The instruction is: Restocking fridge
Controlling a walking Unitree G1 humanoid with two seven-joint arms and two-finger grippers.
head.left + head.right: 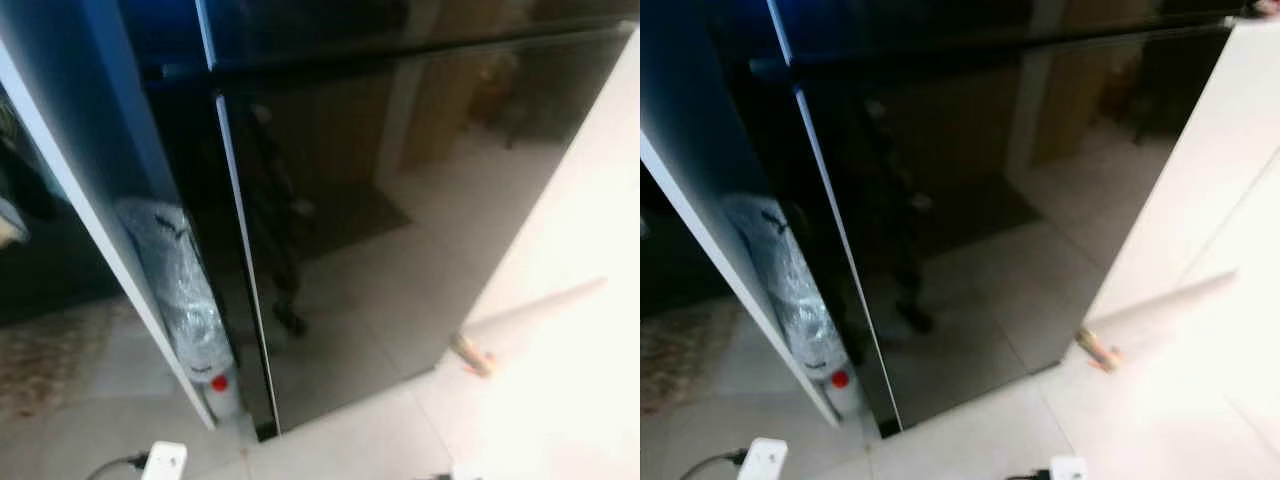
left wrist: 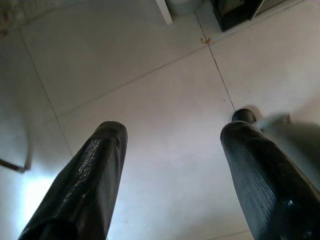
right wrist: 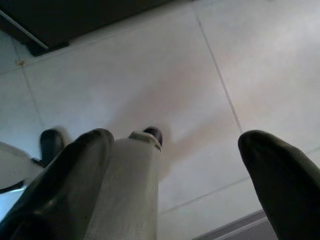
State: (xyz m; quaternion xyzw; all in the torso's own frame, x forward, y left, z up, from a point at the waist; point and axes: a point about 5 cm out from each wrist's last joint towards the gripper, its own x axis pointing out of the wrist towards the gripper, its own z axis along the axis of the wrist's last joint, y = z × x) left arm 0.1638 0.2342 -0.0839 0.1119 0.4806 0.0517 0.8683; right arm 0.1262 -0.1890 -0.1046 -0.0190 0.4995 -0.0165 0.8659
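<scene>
Left eye view showed the fridge (image 1: 400, 220) straight ahead, a tall glossy black appliance with its doors closed, the dark front mirroring a tiled floor and blurred room shapes. A thin seam ran across near the top between an upper and a lower door, and a pale vertical edge marked the fridge's left corner. Just left of it, in the gap between the fridge and a slanting pale panel (image 1: 100, 240), stood a bottle (image 1: 190, 300) wrapped in clear crinkled plastic, with a red spot near its base. Near the bottom edge was a white part of the robot's arm with a dark cable. To the right of the fridge rose a white cabinet side (image 1: 590, 250), and a small wooden object (image 1: 472, 355) lay on the floor at its foot, close to the fridge's lower right corner.

The left gripper (image 2: 172, 165) hung over the pale tiles with its 2 black fingers (image 2: 90, 185) spread wide and nothing between them. The right gripper (image 3: 175, 165) likewise pointed down at the floor, fingers (image 3: 280, 175) wide apart and empty, with the fridge's dark base in the far corner of its view.
</scene>
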